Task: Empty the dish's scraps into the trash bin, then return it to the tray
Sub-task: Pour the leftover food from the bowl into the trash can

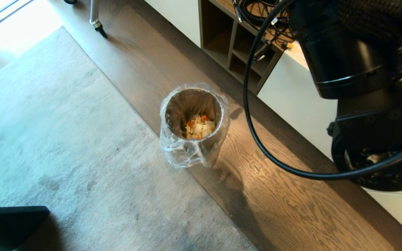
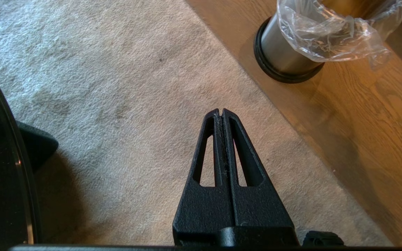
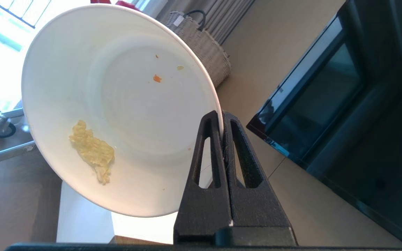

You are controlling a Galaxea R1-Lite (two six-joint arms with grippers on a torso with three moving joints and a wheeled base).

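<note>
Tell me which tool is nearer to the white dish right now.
The right. The right tool is shut on the dish's rim, holding it tipped. The left tool is shut and empty, low over the carpet beside the trash bin; no dish shows there.

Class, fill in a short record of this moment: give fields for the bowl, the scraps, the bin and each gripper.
dish: white, tilted, rim pinched by the right gripper
scraps: mostly in the trash bin; one yellow lump and small bits cling to the dish
trash bin: on wood floor beside the carpet
left gripper: shut, empty, over the carpet
</note>
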